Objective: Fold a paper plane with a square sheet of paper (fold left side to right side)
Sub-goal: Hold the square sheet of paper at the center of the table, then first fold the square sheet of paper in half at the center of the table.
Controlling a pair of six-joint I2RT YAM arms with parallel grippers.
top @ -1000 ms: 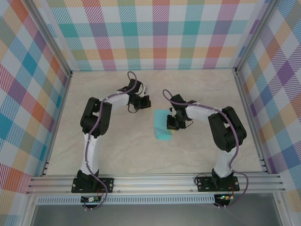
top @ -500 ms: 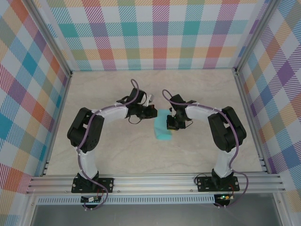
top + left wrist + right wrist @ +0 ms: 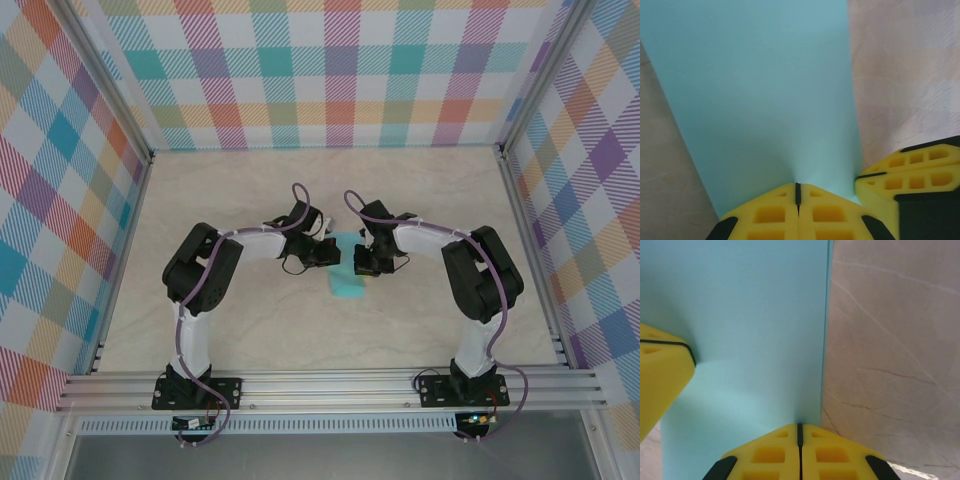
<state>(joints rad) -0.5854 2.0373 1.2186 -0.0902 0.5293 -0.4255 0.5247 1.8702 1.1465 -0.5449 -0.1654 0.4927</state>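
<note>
The left gripper (image 3: 330, 252) has its two yellow fingers pressed flat together, with just a thin dark seam between them in the left wrist view (image 3: 798, 186). It grips nothing. Its closed tip sits on the surface of the square sheet of paper (image 3: 765, 90), and the paper shades slightly around the point of contact. From that tip the light-turquoise sheet spreads straight ahead, plain and unmarked. Bare table shows past the sheet's edge on either side of the fingers.

The right gripper (image 3: 362, 262) is closed the same way, its fingers meeting along a single dark line in the right wrist view (image 3: 800, 426). Its tip is also down on the sheet (image 3: 750, 330), close to the paper's right-hand edge. The pale marbled table (image 3: 890, 350) begins just to the right of its fingers. The other gripper's yellow finger (image 3: 660, 380) stands on the paper just to its left. In the left wrist view, the right gripper's yellow fingers (image 3: 910, 175) show just to the right of the left one, at the sheet's edge.

From above, the two grippers face each other across the paper (image 3: 348, 285), left gripper at its left side and right gripper at its right. The paper lies flat as an oblong, longer than it is wide, and most of its length reaches toward the arm bases. Plaid walls (image 3: 340, 70) enclose the table (image 3: 420, 200).
</note>
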